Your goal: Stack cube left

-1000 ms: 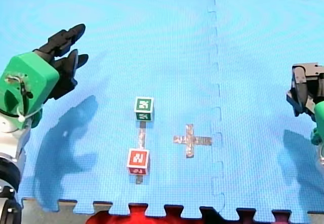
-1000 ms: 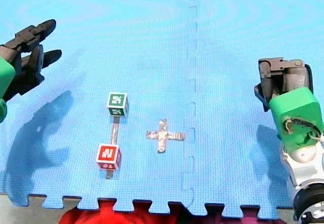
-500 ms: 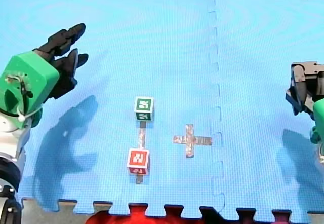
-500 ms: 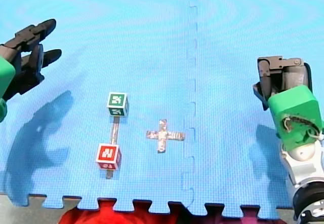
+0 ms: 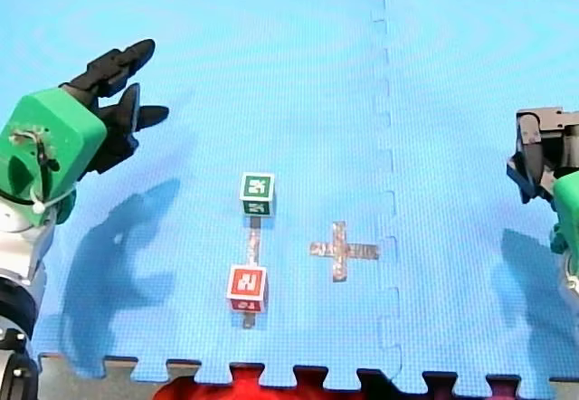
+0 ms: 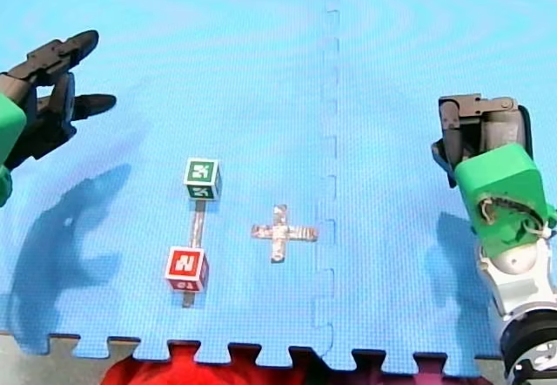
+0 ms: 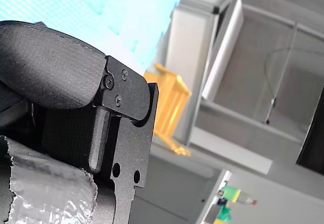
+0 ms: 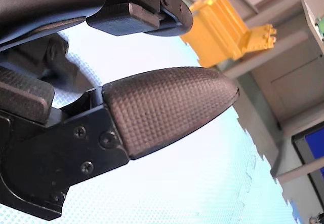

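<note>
The green letter-faced cube (image 5: 257,193) sits on the blue foam mat (image 5: 298,74), left of its seam. The red letter-faced cube (image 5: 246,289) lies nearer the robot, and a short strip of silver tape (image 5: 254,242) runs between them. A silver tape cross (image 5: 342,251) lies just to their right. The left hand (image 5: 113,110) hovers over the mat's left side, well apart from both cubes — fingers stretched out, holding nothing. The right hand (image 6: 479,132) hangs at the right edge — fingers curled in, empty.

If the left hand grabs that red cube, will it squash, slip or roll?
Probably rigid: the red cube keeps sharp, square edges. Unlikely to roll, sitting flat on the foam mat. Likely light, like a toy block. Left hand, far left, and right hand, far right, hold nothing.
</note>
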Robot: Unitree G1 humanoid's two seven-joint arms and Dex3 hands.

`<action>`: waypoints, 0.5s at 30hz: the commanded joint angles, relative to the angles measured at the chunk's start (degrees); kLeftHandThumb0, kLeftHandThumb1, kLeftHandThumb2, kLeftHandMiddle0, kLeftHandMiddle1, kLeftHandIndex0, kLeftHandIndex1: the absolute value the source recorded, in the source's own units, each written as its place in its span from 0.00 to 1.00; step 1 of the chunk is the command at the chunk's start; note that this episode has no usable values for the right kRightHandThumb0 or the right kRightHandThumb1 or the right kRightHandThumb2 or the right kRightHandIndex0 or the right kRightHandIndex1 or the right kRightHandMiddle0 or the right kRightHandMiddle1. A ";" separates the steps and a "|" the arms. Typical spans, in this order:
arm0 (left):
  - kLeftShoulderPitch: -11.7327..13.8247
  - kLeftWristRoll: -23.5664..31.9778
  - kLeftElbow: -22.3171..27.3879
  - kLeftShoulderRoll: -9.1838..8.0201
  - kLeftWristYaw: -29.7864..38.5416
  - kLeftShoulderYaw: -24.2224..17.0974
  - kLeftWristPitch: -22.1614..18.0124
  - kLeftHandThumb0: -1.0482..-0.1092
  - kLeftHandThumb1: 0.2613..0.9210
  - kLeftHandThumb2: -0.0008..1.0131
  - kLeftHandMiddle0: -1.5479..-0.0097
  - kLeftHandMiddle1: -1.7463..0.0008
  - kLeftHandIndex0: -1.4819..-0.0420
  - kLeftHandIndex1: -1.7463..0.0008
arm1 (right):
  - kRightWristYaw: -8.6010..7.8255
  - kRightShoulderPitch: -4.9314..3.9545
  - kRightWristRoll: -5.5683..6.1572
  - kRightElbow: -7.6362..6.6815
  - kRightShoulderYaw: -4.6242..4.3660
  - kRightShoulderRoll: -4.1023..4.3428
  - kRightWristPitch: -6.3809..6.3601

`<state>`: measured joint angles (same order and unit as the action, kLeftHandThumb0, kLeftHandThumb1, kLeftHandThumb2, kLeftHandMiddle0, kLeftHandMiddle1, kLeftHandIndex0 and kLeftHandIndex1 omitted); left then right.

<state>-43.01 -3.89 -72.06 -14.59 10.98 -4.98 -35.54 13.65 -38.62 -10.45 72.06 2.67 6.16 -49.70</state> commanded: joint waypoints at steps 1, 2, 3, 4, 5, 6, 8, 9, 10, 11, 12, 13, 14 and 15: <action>0.64 -0.33 0.03 1.18 -3.03 -0.17 -1.74 0.00 1.00 0.80 0.42 0.01 0.66 0.97 | 0.34 -0.09 0.01 -0.06 -0.03 0.12 0.05; 0.86 -0.10 -0.02 1.78 -3.82 -0.43 -2.24 0.00 1.00 0.79 0.43 0.00 0.61 0.95 | 0.38 -0.07 -0.01 -0.06 -0.03 0.12 0.05; 1.09 0.63 -0.14 2.41 -3.69 -0.98 -2.57 0.00 1.00 0.79 0.44 0.00 0.60 0.95 | 0.39 -0.06 0.00 -0.05 -0.02 0.13 0.04; 1.26 1.27 -0.23 2.81 -3.20 -1.43 -2.73 0.00 1.00 0.79 0.44 0.00 0.59 0.94 | 0.38 -0.04 0.02 -0.05 -0.01 0.13 0.03; 1.43 1.79 -0.32 3.09 -2.59 -1.80 -2.85 0.00 1.00 0.79 0.44 0.00 0.58 0.94 | 0.38 -0.03 0.03 -0.05 0.00 0.13 0.01; 1.57 2.07 -0.38 3.23 -2.14 -2.02 -2.94 0.00 1.00 0.79 0.44 0.00 0.58 0.95 | 0.38 -0.01 0.03 -0.05 0.01 0.13 0.01; 1.78 1.30 -0.41 3.10 -2.40 -1.52 -3.35 0.00 1.00 0.79 0.44 0.00 0.58 0.95 | 0.40 -0.01 0.01 -0.02 0.01 0.13 0.06; 1.90 0.34 -0.39 2.92 -3.10 -0.87 -3.71 0.00 1.00 0.79 0.44 0.00 0.58 0.95 | 0.41 -0.01 0.00 0.00 0.01 0.14 0.08; 2.01 -0.54 -0.36 2.80 -3.80 -0.31 -4.04 0.00 1.00 0.79 0.43 0.00 0.58 0.95 | 0.42 0.00 0.00 0.01 0.01 0.14 0.08; 2.12 -1.30 -0.32 2.74 -4.47 0.17 -4.38 0.00 1.00 0.80 0.43 0.00 0.58 0.96 | 0.39 0.02 0.02 0.02 0.02 0.14 0.08; 2.19 -1.77 -0.31 2.74 -4.91 0.47 -4.64 0.00 1.00 0.80 0.43 0.00 0.57 0.96 | 0.35 0.03 0.05 0.04 0.04 0.15 0.08; 2.22 -2.05 -0.32 2.77 -5.18 0.62 -4.82 0.00 1.00 0.80 0.43 0.00 0.57 0.96 | 0.32 0.05 0.08 0.06 0.06 0.15 0.09; 2.24 -2.15 -0.35 2.81 -5.28 0.68 -4.97 0.00 1.00 0.80 0.43 0.00 0.56 0.96 | 0.26 0.06 0.12 0.08 0.10 0.15 0.09; 2.24 -2.16 -0.38 2.85 -5.30 0.66 -5.06 0.00 1.00 0.81 0.43 0.00 0.56 0.96 | 0.21 0.05 0.16 0.10 0.13 0.16 0.09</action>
<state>-40.90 -6.01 -72.35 -11.55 5.90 -4.42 -40.29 13.85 -38.61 -10.49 72.08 2.69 6.10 -49.68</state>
